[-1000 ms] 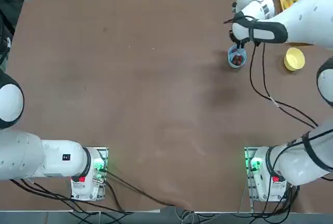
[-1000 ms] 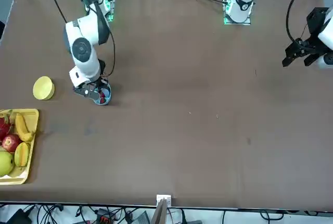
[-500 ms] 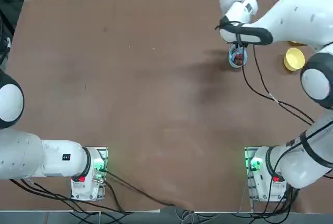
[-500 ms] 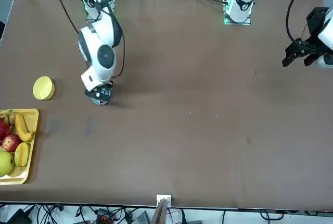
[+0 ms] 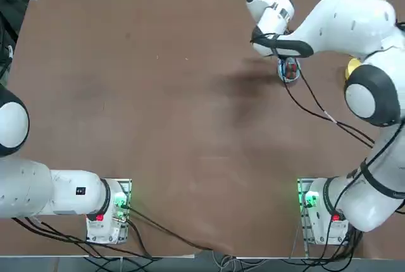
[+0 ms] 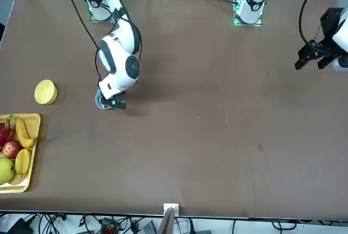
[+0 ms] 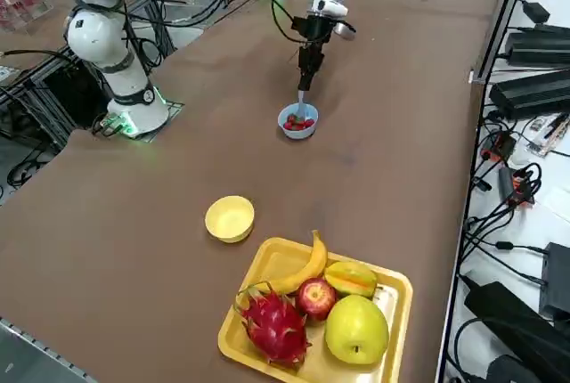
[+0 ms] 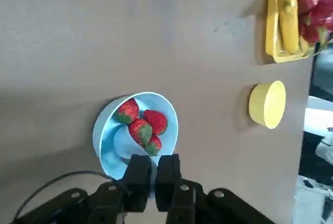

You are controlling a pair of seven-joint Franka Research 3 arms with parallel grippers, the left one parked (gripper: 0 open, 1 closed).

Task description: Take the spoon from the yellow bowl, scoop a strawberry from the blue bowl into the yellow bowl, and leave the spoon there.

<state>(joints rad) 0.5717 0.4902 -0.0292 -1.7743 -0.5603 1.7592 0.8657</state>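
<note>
Right pincer [image 8: 154, 162] grips the spoon [image 7: 301, 103] above the blue bowl [image 8: 104, 130]; at the overhead view's upper right, its arm [image 5: 345, 25] now partly hides the yellow bowl [image 5: 352, 66].

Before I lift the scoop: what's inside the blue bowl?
Inside the blue bowl are red strawberries and the spoon's pale scoop, tucked among them. Whatever lies beneath the berries and scoop is covered.
</note>
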